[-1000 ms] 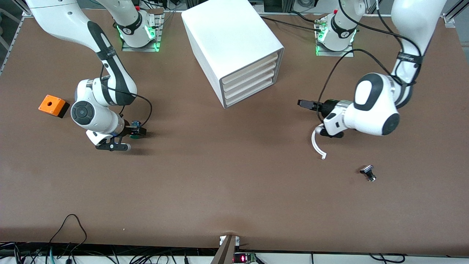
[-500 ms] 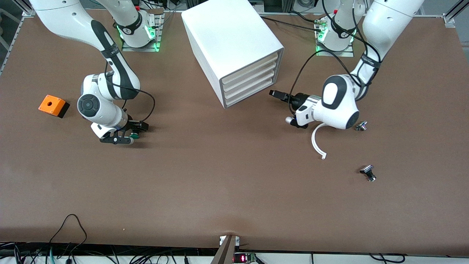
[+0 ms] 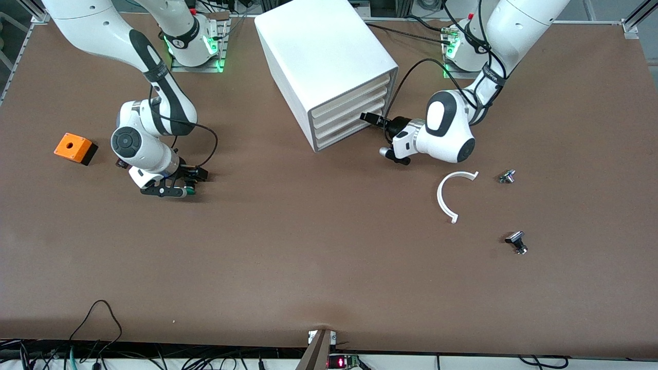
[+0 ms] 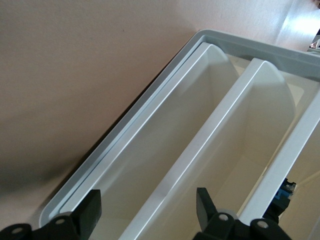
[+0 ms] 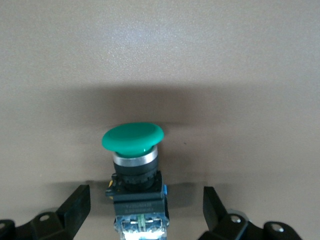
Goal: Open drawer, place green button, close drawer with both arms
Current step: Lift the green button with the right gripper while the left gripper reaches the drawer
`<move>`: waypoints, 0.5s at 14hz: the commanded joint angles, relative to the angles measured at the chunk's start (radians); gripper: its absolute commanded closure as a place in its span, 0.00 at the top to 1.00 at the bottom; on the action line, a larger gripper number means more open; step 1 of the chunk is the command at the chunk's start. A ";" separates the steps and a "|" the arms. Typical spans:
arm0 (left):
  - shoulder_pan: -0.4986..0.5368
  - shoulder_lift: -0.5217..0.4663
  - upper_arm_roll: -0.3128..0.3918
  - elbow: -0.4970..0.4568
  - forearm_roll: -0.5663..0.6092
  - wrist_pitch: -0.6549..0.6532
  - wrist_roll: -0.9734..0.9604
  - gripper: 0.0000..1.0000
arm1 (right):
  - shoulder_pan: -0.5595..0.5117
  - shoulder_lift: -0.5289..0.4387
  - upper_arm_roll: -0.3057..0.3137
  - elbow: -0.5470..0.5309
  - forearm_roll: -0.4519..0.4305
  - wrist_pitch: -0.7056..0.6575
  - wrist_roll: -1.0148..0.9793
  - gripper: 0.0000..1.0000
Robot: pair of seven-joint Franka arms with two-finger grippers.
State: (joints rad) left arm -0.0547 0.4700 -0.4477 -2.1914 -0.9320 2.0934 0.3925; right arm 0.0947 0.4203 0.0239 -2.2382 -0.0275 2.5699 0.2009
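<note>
The white cabinet (image 3: 324,51) stands at the table's middle with its four drawers shut; the drawer (image 3: 350,134) is the lowest one. My left gripper (image 3: 365,117) is open, close in front of the lower drawer fronts. In the left wrist view its fingertips (image 4: 90,212) straddle a cream drawer lip (image 4: 200,150) without touching it. The button (image 5: 133,137), with green cap and black-blue body, lies on the table toward the right arm's end (image 3: 190,189). My right gripper (image 5: 145,205) is open, low over the table (image 3: 193,180), a finger on either side of the button's body, apart from it.
An orange box (image 3: 75,148) sits near the right arm's end of the table. A white curved strip (image 3: 448,198) and two silver-black knobs (image 3: 507,176) (image 3: 517,242) lie toward the left arm's end, nearer the front camera than the left gripper.
My left arm has swung from over the white curved strip to the cabinet's drawer fronts. My right gripper has shifted slightly, staying around the button.
</note>
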 commanded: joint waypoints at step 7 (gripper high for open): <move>-0.007 0.005 -0.031 -0.045 -0.039 0.013 0.032 0.40 | -0.003 -0.018 0.005 -0.018 -0.009 0.006 -0.008 0.64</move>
State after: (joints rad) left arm -0.0571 0.4715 -0.4625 -2.2201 -0.9409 2.0934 0.3944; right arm 0.0949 0.4199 0.0250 -2.2382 -0.0276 2.5699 0.2000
